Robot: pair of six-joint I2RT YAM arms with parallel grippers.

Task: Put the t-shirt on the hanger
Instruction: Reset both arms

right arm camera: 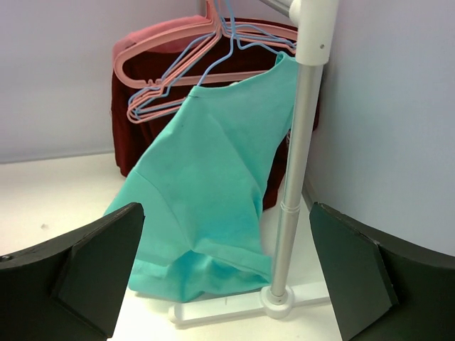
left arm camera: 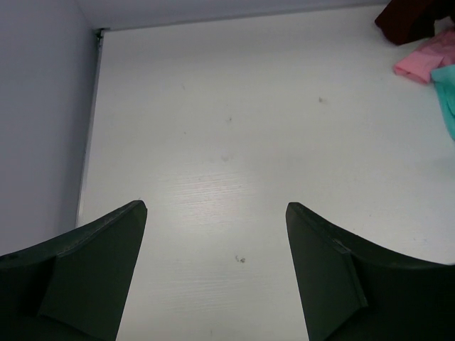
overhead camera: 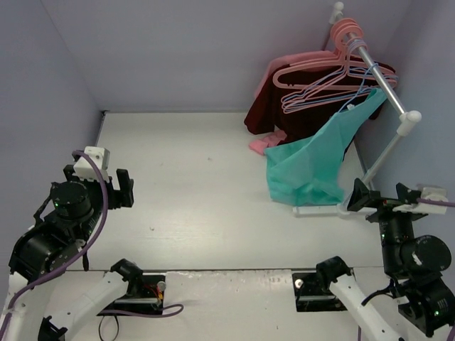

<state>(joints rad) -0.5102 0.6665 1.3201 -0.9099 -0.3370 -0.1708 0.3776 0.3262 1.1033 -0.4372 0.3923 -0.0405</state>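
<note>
The t-shirt point(overhead camera: 313, 160) hangs from the rail point(overhead camera: 384, 84) at 2 o'clock, its collar by the hanger point(overhead camera: 359, 89) and its hem on the worktop point(overhead camera: 213, 185). The left gripper point(left arm camera: 217, 209) and right gripper point(right arm camera: 226, 209) both hold their jaws wide, gripping nothing.

Overhead plus wrist views, shared t-shirt point(overhead camera: 307, 169)

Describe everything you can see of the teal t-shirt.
The t-shirt is plain teal, soft-looking fabric with a round neckline. It hangs slanted from its upper corner at the rack's pole, in front of a maroon garment. Its lower part is bunched on the table beside the rack's foot.
</note>
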